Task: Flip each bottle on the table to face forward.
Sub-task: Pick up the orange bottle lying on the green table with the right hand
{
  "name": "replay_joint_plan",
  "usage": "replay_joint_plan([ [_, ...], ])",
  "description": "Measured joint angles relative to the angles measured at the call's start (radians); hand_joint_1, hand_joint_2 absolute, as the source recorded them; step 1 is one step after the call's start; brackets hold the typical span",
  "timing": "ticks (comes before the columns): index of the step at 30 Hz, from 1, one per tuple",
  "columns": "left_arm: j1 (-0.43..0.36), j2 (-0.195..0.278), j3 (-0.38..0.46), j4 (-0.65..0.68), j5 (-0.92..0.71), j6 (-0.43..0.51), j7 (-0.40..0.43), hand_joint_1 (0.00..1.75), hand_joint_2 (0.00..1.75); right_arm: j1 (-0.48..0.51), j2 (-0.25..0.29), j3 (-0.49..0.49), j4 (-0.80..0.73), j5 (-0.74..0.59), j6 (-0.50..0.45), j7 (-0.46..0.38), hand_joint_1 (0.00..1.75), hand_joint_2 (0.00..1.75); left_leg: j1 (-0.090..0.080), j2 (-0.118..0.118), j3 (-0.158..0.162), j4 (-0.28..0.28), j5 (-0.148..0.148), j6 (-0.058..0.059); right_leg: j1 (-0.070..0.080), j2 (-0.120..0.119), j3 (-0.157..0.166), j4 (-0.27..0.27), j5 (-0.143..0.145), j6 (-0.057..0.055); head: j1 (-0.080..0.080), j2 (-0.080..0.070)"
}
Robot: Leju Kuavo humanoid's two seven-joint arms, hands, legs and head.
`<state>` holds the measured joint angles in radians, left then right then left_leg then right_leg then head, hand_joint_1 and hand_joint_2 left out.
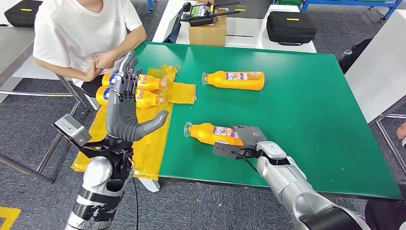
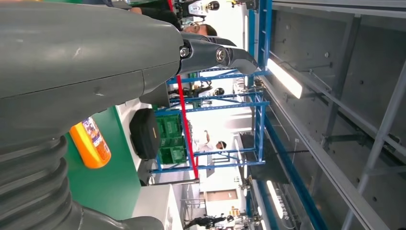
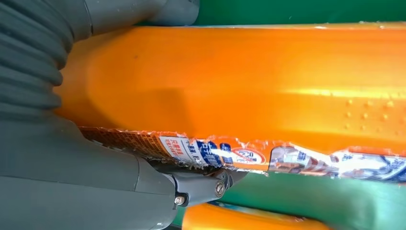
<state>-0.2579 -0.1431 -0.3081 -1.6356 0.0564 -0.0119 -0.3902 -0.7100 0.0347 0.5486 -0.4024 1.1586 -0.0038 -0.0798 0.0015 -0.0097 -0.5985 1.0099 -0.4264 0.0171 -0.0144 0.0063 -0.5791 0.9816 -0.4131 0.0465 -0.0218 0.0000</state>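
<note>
The green worktop [image 1: 306,124] carries 4 orange bottles, all lying on their sides. The left hand [image 1: 125,103] is raised upright above the worktop's left edge, fingers spread and holding nothing. Just behind it 2 bottles [image 1: 143,90] lie side by side on a yellow sheet [image 1: 143,148]. The right hand [image 1: 245,139] grips the near bottle [image 1: 210,132] at its base. The far bottle [image 1: 235,80] lies well beyond this hand. A person [image 1: 86,33] sits beyond the left hand.
</note>
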Motion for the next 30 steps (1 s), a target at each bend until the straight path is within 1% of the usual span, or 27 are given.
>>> replay_joint_plan([
  [3,-0.003,0.0,0.0,0.005,0.001,0.0,0.0,0.0,1.75,-0.01,0.002,0.007,0.01,0.005,0.023,0.036,1.34,1.75,0.0,0.0,0.0,0.0,0.0,0.0,0.0,0.0,0.0,0.0,0.0,0.0,0.0,0.0],
  [6,-0.004,0.0,0.0,0.008,0.003,0.001,0.0,0.0,1.75,-0.016,0.004,0.012,0.017,0.005,0.028,0.046,1.37,1.75,0.0,0.0,0.0,0.0,0.0,0.0,0.0,0.0,0.0,0.0,0.0,0.0,0.0,0.0],
  [9,-0.005,0.0,0.0,0.011,0.006,0.001,0.0,0.0,1.75,-0.019,0.005,0.014,0.021,0.005,0.03,0.048,1.51,1.75,0.0,0.0,0.0,0.0,0.0,0.0,0.0,0.0,0.0,0.0,0.0,0.0,0.0,0.0],
  [12,-0.006,0.0,0.0,0.012,0.006,0.002,0.0,0.0,1.75,-0.021,0.006,0.014,0.022,-0.004,0.034,0.046,1.69,1.75,0.0,0.0,0.0,0.0,0.0,0.0,0.0,0.0,0.0,0.0,0.0,0.0,0.0,0.0],
  [13,-0.007,0.0,0.0,0.012,0.006,0.001,0.0,0.0,1.75,-0.021,0.006,0.013,0.022,-0.021,0.036,0.036,1.74,1.75,0.0,0.0,0.0,0.0,0.0,0.0,0.0,0.0,0.0,0.0,0.0,0.0,0.0,0.0],
  [15,-0.006,0.0,0.0,0.012,0.006,-0.001,0.0,0.0,1.75,-0.016,0.007,-0.001,0.021,-0.097,0.037,-0.016,1.75,1.75,0.0,0.0,0.0,0.0,0.0,0.0,0.0,0.0,0.001,0.0,0.0,0.0,0.0,0.0],
  [18,0.0,0.002,0.0,0.012,0.006,-0.01,0.005,0.0,1.75,0.012,0.011,-0.067,0.009,-0.265,0.012,-0.152,1.75,1.75,0.0,0.001,0.001,0.0,0.0,0.0,0.0,0.001,0.002,0.0,0.0,0.0,0.001,0.0],
  [20,0.011,0.002,0.0,0.012,0.006,-0.018,0.013,0.0,1.75,0.042,0.017,-0.107,-0.01,-0.321,-0.02,-0.223,1.75,1.75,0.0,0.003,0.001,0.0,-0.001,0.0,0.0,0.002,0.001,0.0,0.0,0.0,0.0,0.0],
  [22,0.022,0.002,0.0,0.012,0.006,-0.022,0.017,0.0,1.75,0.066,0.025,-0.13,-0.028,-0.335,-0.037,-0.25,1.75,1.75,0.0,0.004,0.002,0.0,-0.001,0.0,0.0,0.003,0.0,0.0,0.0,0.0,0.0,0.0],
  [27,0.033,0.002,-0.001,0.012,0.006,-0.024,0.02,0.0,1.75,0.092,0.033,-0.165,-0.056,-0.342,-0.045,-0.263,1.75,1.75,0.001,0.004,0.002,0.0,-0.001,0.0,0.001,0.003,0.001,0.0,0.001,-0.001,0.0,0.0],
  [30,0.055,0.002,0.0,0.012,0.006,-0.028,0.034,0.0,1.75,0.134,0.042,-0.19,-0.102,-0.413,-0.07,-0.321,1.75,1.75,0.0,0.004,0.001,0.0,-0.001,0.0,0.001,0.003,0.001,0.0,0.002,-0.002,0.0,0.0],
])
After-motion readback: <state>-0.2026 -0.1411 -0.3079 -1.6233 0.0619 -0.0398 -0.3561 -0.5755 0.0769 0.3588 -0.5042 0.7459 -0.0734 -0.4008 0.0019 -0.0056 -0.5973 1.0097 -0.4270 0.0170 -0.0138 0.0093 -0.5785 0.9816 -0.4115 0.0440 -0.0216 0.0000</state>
